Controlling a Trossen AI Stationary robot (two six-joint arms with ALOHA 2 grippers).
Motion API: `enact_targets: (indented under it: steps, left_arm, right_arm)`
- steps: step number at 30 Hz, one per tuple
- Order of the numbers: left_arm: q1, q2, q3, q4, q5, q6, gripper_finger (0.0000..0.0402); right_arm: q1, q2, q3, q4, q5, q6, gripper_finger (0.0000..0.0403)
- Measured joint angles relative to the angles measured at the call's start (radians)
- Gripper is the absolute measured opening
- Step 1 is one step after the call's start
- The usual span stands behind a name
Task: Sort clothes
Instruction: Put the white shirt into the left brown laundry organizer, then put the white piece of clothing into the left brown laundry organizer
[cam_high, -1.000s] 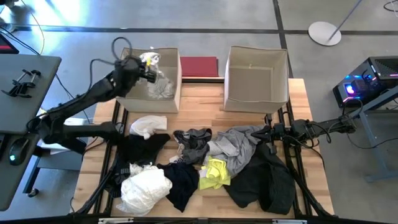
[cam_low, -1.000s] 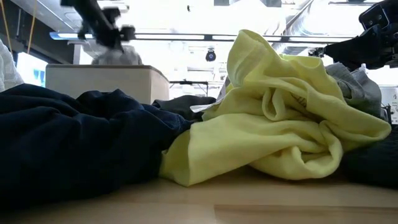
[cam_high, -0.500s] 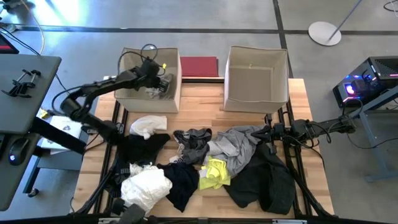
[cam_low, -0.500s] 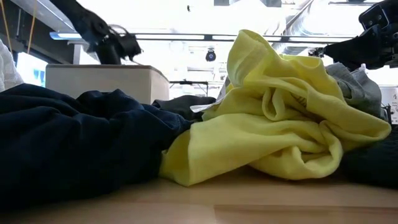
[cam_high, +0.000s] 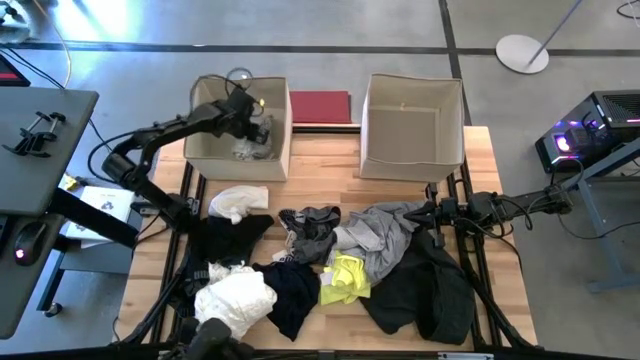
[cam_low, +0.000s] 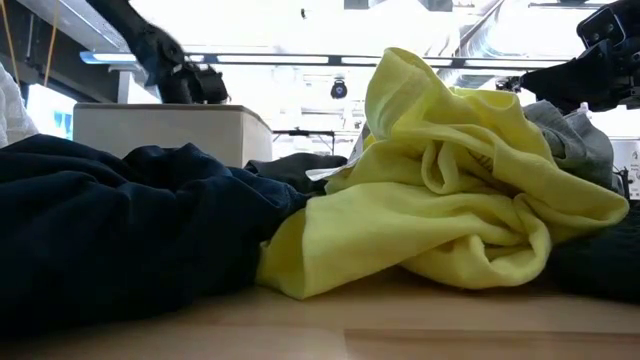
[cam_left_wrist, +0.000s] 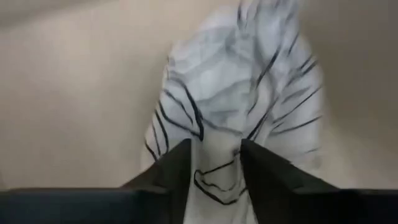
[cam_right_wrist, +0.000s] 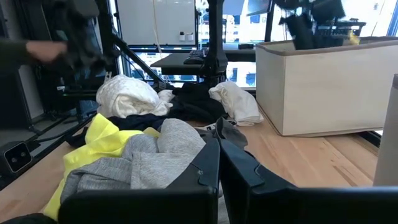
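My left gripper (cam_high: 256, 124) reaches down into the left beige box (cam_high: 204, 160), open. A white garment with black stripes (cam_left_wrist: 249, 93) lies in the box below it and runs up between its fingers. The other clothes lie piled on the table: white ones (cam_high: 238, 200) (cam_high: 234, 300), black and navy (cam_high: 294, 290), neon yellow (cam_high: 345, 278), grey (cam_high: 385, 235) and black (cam_high: 420, 292). My right gripper (cam_high: 431, 212) waits level and shut at the table's right, just over the grey garment (cam_right_wrist: 155, 162). My left gripper's fingers (cam_left_wrist: 180, 171) stand on either side of an upper fold of the striped garment (cam_left_wrist: 217, 180), coming from above and slanting down. I cannot tell whether they touch it. The garment rests in the box.
A second beige box (cam_high: 410, 165) stands at the far right. A flat dark red board (cam_high: 322, 105) lies between the boxes. Bare wood shows before the boxes (cam_high: 330, 185) and at the right edge (cam_high: 490, 300). A person's blurred sleeve (cam_right_wrist: 37, 50) shows beyond the table.
My left gripper has sunk from above the left box's rim down into the box and tipped its fingers downward. The striped white garment, which hung over the box, has gone down with it and now lies inside.
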Motion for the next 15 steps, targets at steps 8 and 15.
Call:
enact_targets:
  steps: [8,15]
  left_arm:
    - [-0.052,-0.171,0.27,-0.129,0.11,-0.101,0.0203]
    - [-0.375,-0.376,0.348,-0.124,-0.057,-0.081,0.0173]
  right_arm:
    - [0.0,0.0,0.0,0.0,-0.004,0.0,0.0]
    - [0.0,0.0,0.0,0.0,-0.006,0.0,0.0]
